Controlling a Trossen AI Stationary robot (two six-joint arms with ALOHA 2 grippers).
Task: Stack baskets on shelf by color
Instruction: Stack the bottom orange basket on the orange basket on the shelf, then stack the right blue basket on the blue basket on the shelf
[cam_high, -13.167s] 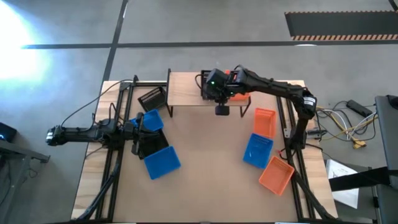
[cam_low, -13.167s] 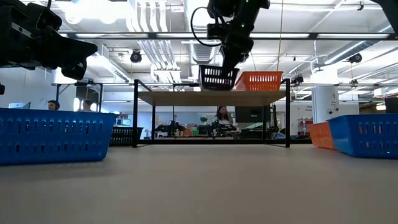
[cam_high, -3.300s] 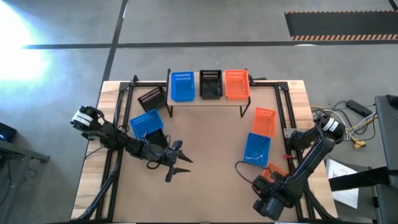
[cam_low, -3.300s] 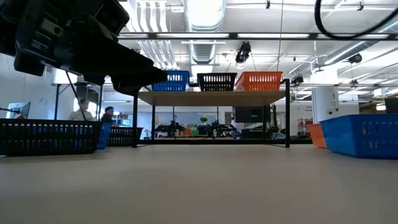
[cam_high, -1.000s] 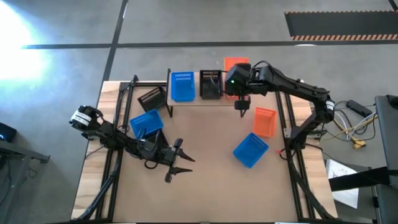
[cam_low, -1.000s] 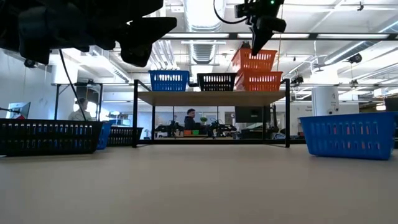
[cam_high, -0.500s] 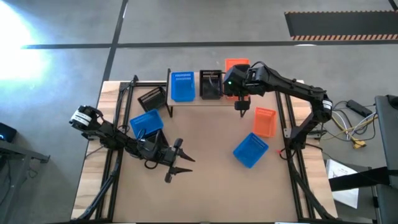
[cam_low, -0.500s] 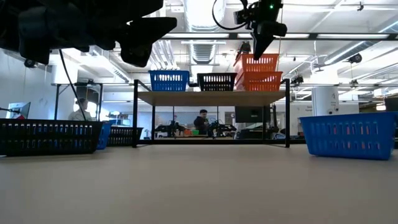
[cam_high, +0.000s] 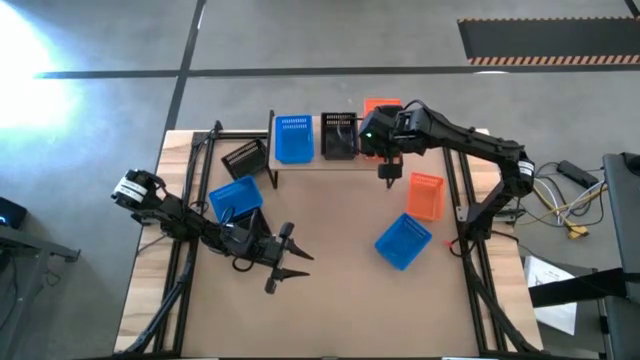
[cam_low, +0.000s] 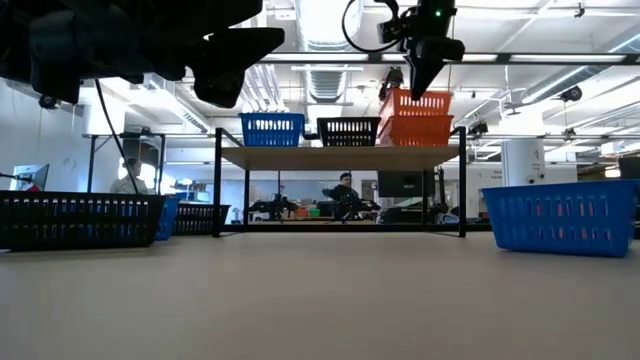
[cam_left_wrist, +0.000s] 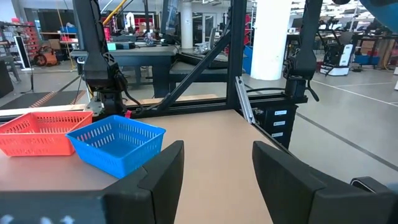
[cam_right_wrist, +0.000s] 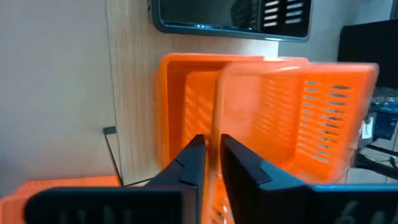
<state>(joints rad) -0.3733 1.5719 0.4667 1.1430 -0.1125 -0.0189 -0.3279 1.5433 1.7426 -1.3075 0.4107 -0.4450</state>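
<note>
An orange basket is nested into another orange basket at the shelf's end. No writing can be read. Only the right wrist view shows the right gripper clamped on its wall. The left gripper is held wide apart over the table, empty.

Left arm: dark, slim jointed links; white collar near base.
Right arm: dark links; small green light at wrist.
Left fingers: black, broad, matte, rounded edges.
Right fingers: black, tapered.
</note>
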